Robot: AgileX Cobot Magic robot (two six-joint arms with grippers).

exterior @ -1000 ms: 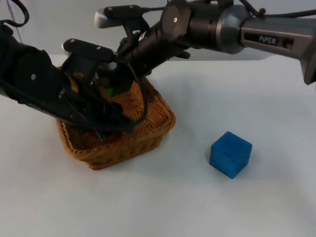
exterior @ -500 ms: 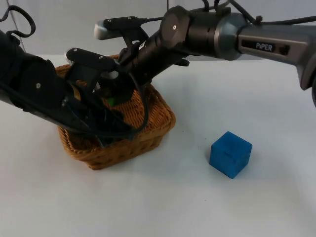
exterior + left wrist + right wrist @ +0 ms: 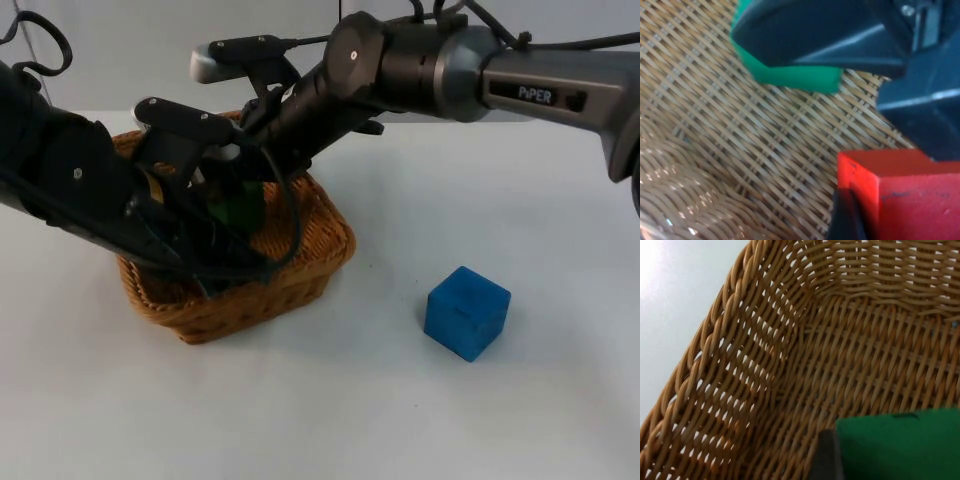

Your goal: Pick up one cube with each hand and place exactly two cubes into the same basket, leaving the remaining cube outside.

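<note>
A woven basket [image 3: 330, 250] stands left of the table's middle, and both arms reach into it. My right gripper [image 3: 236, 190] comes in from the far side and is letting go of the green cube [image 3: 241, 208], which sits low in the basket. That green cube [image 3: 900, 445] sits beside a black fingertip. My left gripper [image 3: 216, 262] is down inside the basket near its front wall, shut on the red cube [image 3: 910, 195]. From the left wrist, the green cube [image 3: 795, 77] lies just beyond the red one under the other gripper's black finger. A blue cube [image 3: 467, 312] rests on the table to the right, outside the basket.
The white table stretches open around the blue cube and along the front. The grey partition wall stands behind the basket. The two arms cross closely above the basket's far rim [image 3: 130, 145].
More of the green cube shows inside the basket than half a second ago; it sits lower. A second ago the left arm lay higher, with red showing beneath it. Both arms have since come down a little.
</note>
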